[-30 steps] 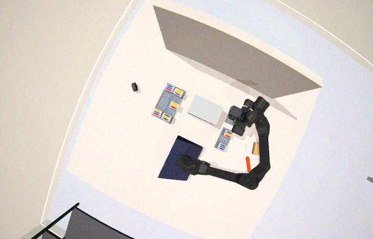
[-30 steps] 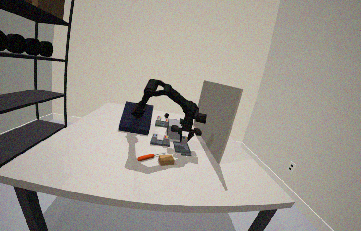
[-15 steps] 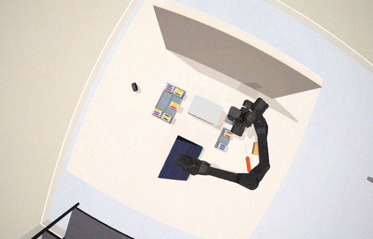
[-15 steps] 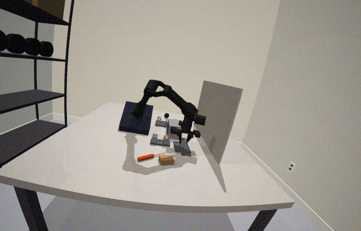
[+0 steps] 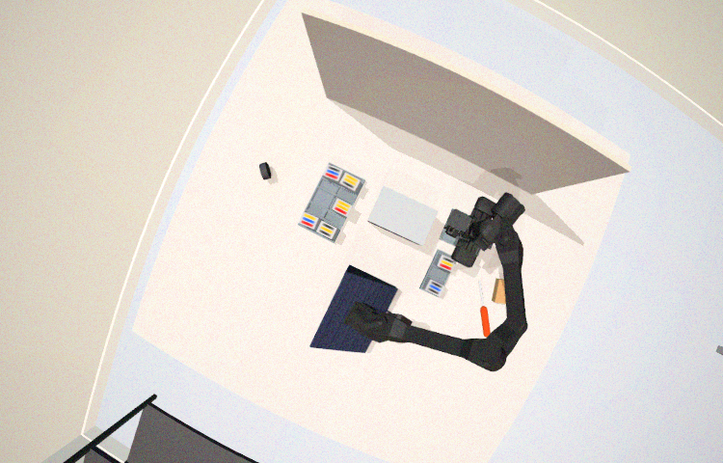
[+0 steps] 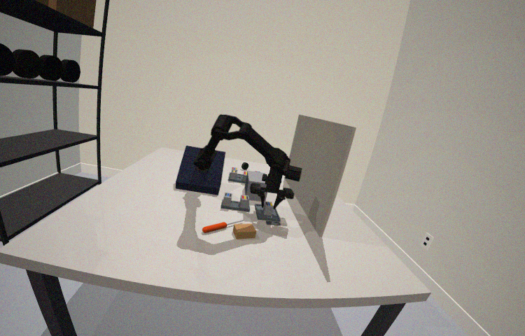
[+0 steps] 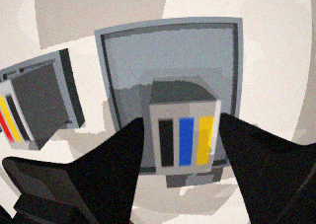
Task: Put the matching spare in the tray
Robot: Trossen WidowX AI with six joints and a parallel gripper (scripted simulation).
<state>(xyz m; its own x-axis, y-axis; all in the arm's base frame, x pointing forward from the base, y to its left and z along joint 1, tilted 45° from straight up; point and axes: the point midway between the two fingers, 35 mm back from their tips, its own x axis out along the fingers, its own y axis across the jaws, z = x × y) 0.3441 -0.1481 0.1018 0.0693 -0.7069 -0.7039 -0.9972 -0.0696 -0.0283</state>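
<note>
A grey spare [image 7: 183,142] [image 6: 269,208] with black, blue and yellow stripes stands in the near part of the grey tray [image 7: 173,46] [image 6: 260,215]. My gripper [image 7: 182,121] [image 6: 269,204] is open around it, one finger on each side, with a thin gap at the left finger; the right finger is very close to the spare. In the top view the arm hides the spare. A small rack [image 5: 433,274] [image 6: 232,205] beside the tray holds two striped units. A larger rack [image 5: 319,198] holds several more. I cannot tell which unit is the mounted one, and no code on a back is readable.
A light grey box [image 5: 403,215] stands between the racks. A tall panel [image 5: 440,109] [image 6: 319,166] stands close behind the gripper. An orange screwdriver [image 5: 485,321] [image 6: 214,227] and a wooden block [image 5: 499,291] [image 6: 244,231] lie near the arm. A small black round object [image 5: 264,171] [image 6: 244,165] stands farther off.
</note>
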